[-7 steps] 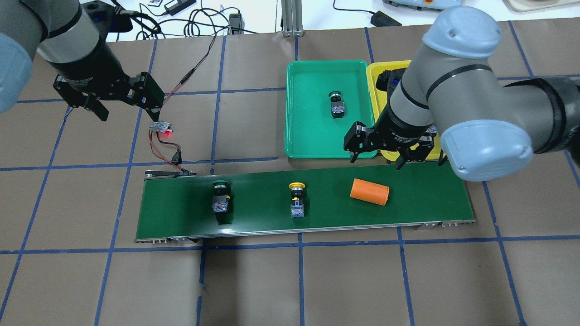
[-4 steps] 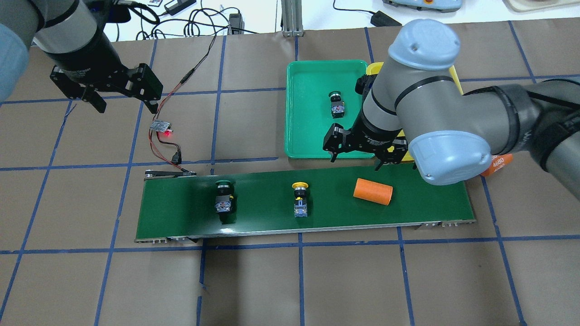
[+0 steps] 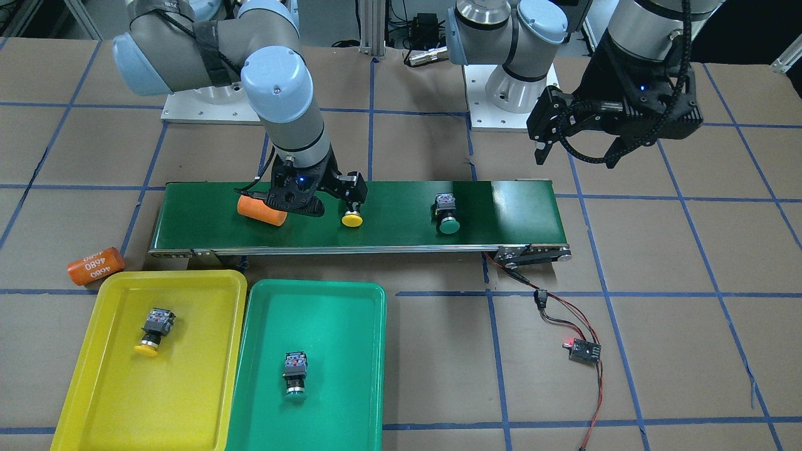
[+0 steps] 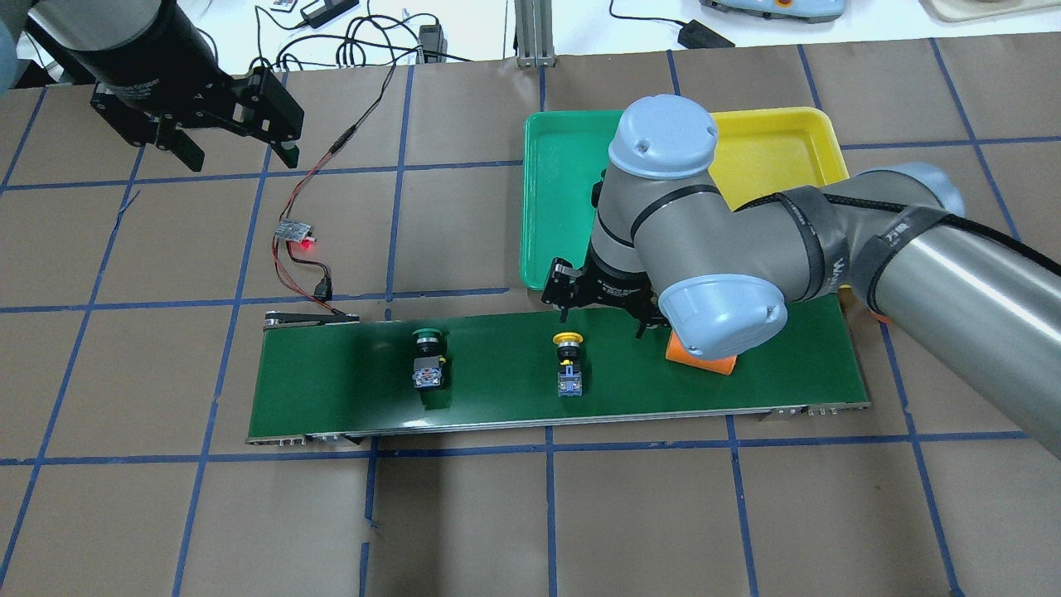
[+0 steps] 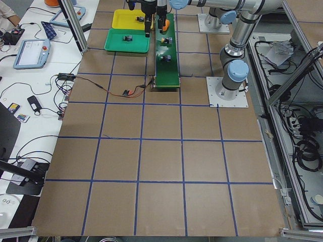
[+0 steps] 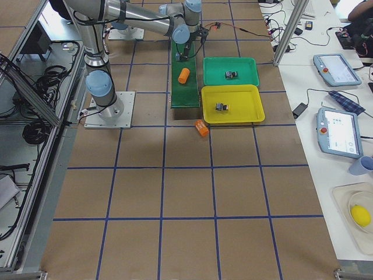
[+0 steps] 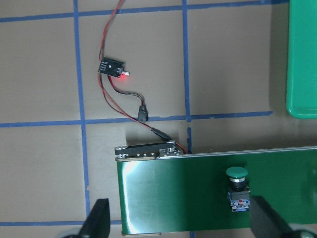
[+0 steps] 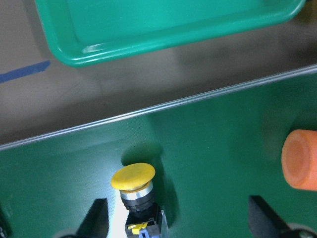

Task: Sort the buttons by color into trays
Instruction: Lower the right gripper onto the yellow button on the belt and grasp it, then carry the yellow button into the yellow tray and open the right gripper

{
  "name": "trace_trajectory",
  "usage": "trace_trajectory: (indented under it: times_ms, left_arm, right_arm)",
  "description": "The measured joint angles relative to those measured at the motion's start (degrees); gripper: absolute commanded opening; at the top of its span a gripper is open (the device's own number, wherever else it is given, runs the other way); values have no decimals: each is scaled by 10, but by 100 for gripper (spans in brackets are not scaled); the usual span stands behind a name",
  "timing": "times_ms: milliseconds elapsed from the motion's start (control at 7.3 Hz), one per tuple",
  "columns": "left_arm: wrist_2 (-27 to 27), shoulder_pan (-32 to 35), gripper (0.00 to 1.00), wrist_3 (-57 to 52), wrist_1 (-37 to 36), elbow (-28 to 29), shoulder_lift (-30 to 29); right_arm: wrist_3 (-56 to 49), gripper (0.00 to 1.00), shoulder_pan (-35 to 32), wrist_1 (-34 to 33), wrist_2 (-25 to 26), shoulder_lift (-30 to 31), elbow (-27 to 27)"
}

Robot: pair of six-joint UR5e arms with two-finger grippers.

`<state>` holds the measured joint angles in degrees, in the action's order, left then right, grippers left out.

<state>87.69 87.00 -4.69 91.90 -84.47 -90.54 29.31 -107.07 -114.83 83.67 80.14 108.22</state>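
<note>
A yellow button (image 4: 569, 365) and a green button (image 4: 429, 366) lie on the dark-green belt (image 4: 497, 398). My right gripper (image 4: 603, 320) is open and empty, low over the belt's far edge, just beyond the yellow button. In the right wrist view the yellow button (image 8: 134, 186) lies between the open fingers (image 8: 96, 218), nearer the left one. A yellow button (image 3: 153, 332) lies in the yellow tray (image 3: 94, 388) and a green button (image 3: 295, 373) in the green tray (image 3: 338, 351). My left gripper (image 4: 236, 153) is open and empty, high over the table's far left.
An orange cylinder (image 4: 704, 363) lies on the belt right of the yellow button, partly under my right arm. Another orange cylinder marked 4680 (image 3: 95, 265) lies on the table by the yellow tray. A small sensor board (image 4: 296, 230) with red wires sits beyond the belt's left end.
My right arm has swung left from the yellow tray's near edge to the belt beside the yellow button. My left gripper has moved farther back. The things on the belt have shifted slightly right.
</note>
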Motion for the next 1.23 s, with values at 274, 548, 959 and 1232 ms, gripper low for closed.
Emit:
trace_trajectory:
  times_ms: [274,548,959,1232]
  left_arm:
    - [4,0,100,-5,20,-1,3]
    - [25,0,100,-7,34,0,1]
    - [30,0,100,-7,34,0,1]
    - [29,0,100,-8,32,0,2]
  right_arm:
    - [22,100,-16,0,10,-20,0]
    - [45,86,-19,1,12,-32,1]
    - [48,0,-19,5,15,-47,5]
    - [44,0,-19,16,41,-50,3]
